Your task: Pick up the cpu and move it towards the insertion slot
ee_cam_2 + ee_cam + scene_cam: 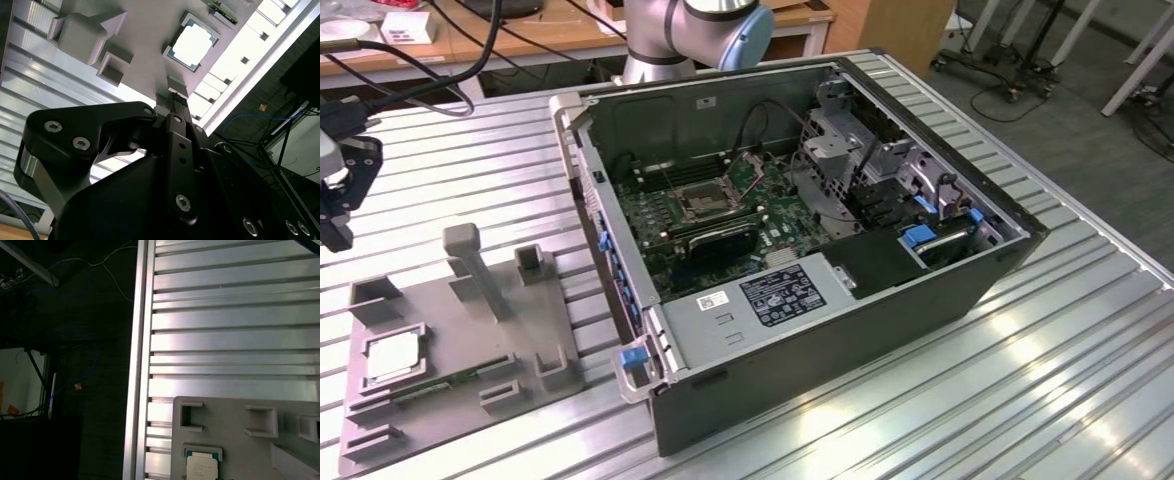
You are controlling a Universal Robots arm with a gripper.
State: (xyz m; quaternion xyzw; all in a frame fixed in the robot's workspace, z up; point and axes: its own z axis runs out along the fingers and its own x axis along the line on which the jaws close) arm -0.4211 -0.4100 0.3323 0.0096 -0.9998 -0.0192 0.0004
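Note:
The cpu point(394, 355), a small silvery square chip, lies flat in a pocket of the grey holder plate point(467, 330) at the exterior view's lower left. Both wrist views show the cpu point(194, 45) point(202, 467) resting in that pocket. My black gripper point(336, 215) hangs at the exterior view's far left edge, above the table and well apart from the cpu. The second wrist view shows the gripper point(172, 102) pointing down near the plate's edge. The insertion slot point(698, 203), a dark socket in a metal frame, sits on the green board inside the open computer case point(854, 300).
A narrow green circuit strip point(454, 380) lies in the holder plate beside upright grey posts point(467, 270). A black heatsink block point(720, 238) sits next to the socket. The slatted aluminium table point(1014, 380) ends close to the plate, with dark floor and cables point(75, 330) beyond.

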